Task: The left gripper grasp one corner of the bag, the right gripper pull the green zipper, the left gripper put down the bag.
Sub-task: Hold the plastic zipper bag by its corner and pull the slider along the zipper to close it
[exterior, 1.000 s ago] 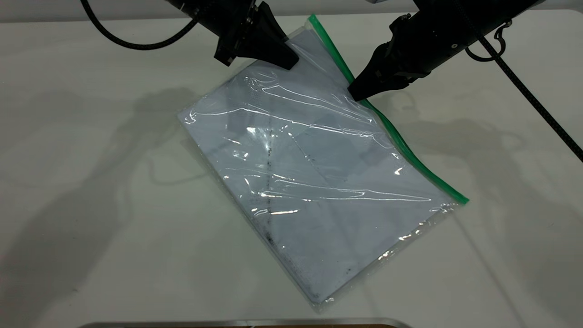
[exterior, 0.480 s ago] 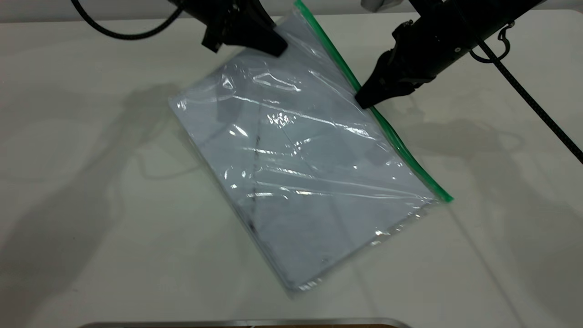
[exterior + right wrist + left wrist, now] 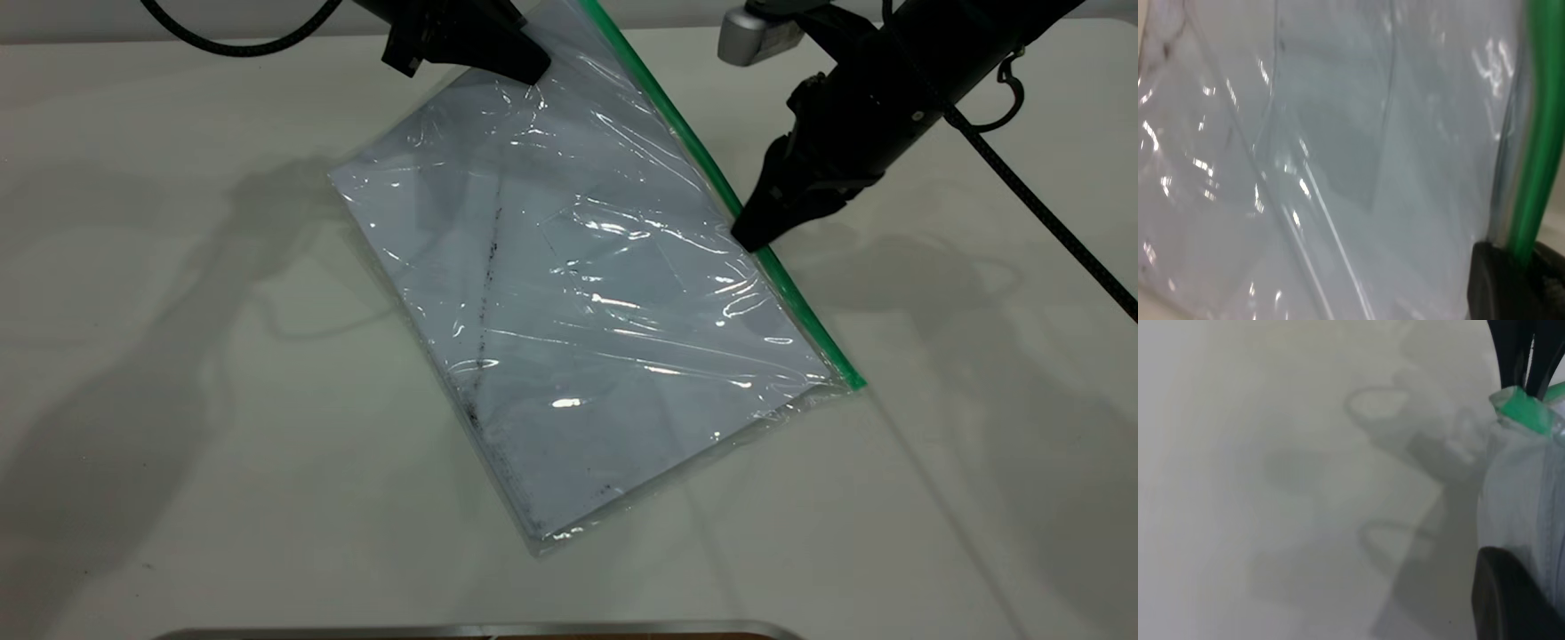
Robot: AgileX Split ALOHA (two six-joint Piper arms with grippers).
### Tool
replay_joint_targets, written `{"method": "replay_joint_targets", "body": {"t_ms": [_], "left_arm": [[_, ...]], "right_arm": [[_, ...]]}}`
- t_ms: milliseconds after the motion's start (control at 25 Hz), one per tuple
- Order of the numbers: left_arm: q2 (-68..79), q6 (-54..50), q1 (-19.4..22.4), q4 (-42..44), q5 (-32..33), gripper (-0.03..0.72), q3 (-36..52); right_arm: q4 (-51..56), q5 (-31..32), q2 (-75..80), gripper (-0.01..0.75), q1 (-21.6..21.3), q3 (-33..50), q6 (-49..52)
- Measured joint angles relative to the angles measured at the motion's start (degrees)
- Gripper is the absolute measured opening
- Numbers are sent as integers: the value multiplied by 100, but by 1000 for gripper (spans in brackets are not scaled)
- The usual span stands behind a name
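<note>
Clear plastic bag [image 3: 587, 293] with white paper inside lies slanted across a white table [image 3: 178, 400], seen from above and facing the two robot arms. A dark smudge line runs down the paper. The bag's far corner is raised off the table, while its near corner rests on the surface close to the front edge of the view.

At the top of the view, the left gripper [image 3: 524, 71] is closed on that raised far corner, pinching the plastic between its black pointed jaws. Its wrist camera shows the green end of the bag's top edge held right beside the jaws.

A green zipper [image 3: 711, 173] runs along the bag's long edge on the right side of the view, from the raised corner down to the low right corner. The right gripper [image 3: 751, 236] comes in from the upper right and is clamped on this strip about halfway along it. Its wrist camera shows the green strip passing into the black jaws, with the crinkled clear plastic spreading out beside it.

Black cables trail from both arms.
</note>
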Motion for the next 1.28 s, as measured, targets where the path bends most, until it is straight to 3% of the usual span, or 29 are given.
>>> {"method": "replay_joint_targets", "body": {"t_ms": [280, 960, 1280], "left_arm": [[0, -20, 28, 0, 24, 53, 0], [0, -55, 39, 0, 122, 53, -11], [0, -55, 33, 0, 194, 53, -11]], "right_arm": [[-939, 482, 0, 66, 0, 0, 913], [-2503, 2540, 0, 68, 0, 0, 2721], [-2587, 2729, 0, 72, 0, 0, 3074]]}}
